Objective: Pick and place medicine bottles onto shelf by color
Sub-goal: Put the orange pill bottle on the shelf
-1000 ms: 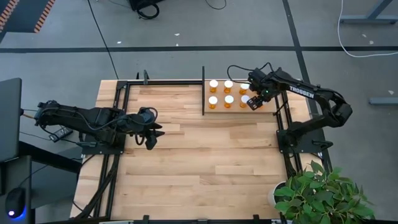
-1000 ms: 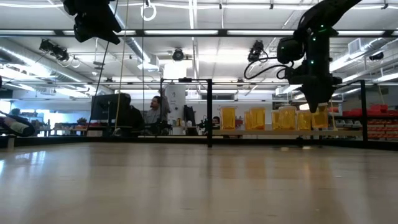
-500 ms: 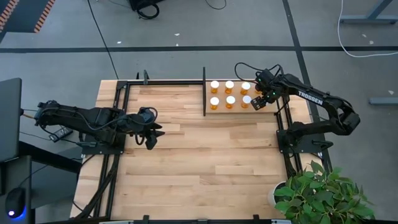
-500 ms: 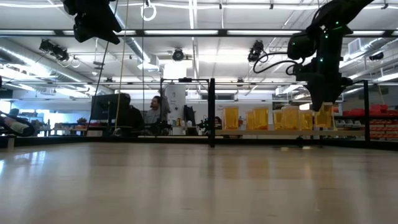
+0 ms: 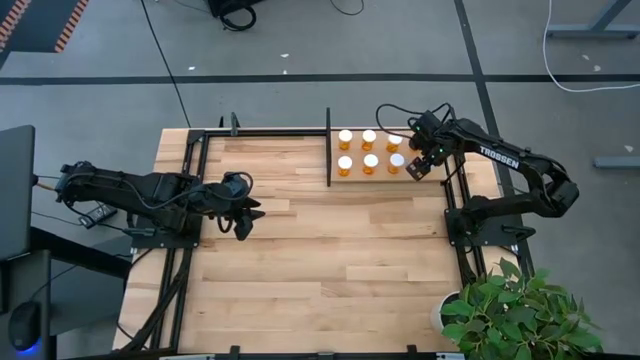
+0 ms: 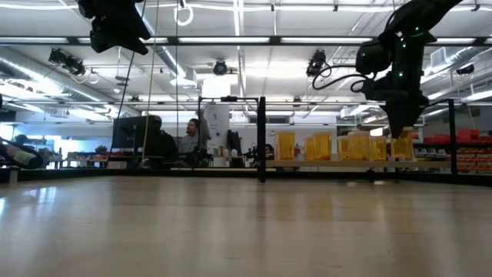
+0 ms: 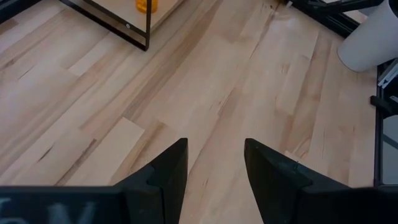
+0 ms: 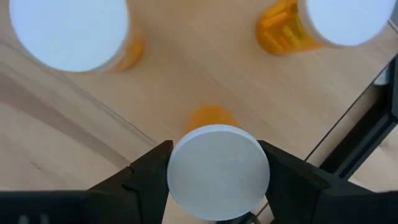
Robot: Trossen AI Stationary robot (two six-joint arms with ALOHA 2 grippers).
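Note:
Several orange medicine bottles (image 5: 369, 160) with white caps stand upright in two rows on the pale shelf (image 5: 358, 176) at the table's far right. My right gripper (image 5: 418, 165) hangs over the shelf's right end, pointing steeply down, shut on one more medicine bottle (image 8: 217, 165). In the low view that bottle (image 6: 400, 146) shows under the gripper (image 6: 401, 132), level with the others. My left gripper (image 5: 248, 215) hovers open over bare tabletop at the left, nothing between its fingers (image 7: 214, 146). My right gripper pinches the bottle's white cap (image 8: 217, 186) between its two fingers (image 8: 149, 171), one on each side of the rim. The fingers come from above, pointing down. The bottle stays upright below them; whether its base rests on the shelf I cannot tell.
Two neighbouring bottles (image 8: 68, 31) (image 8: 339, 18) stand close to the held one. A black upright bar (image 5: 328, 150) marks the shelf's left end, and black frame bars (image 8: 354, 143) run along its right edge. A potted plant (image 5: 510, 310) sits at the near right corner.
My right gripper has shifted a little toward the table's right edge along the shelf, rolling slightly, with the bottle kept upright in its fingers; over the last half second it has held still.

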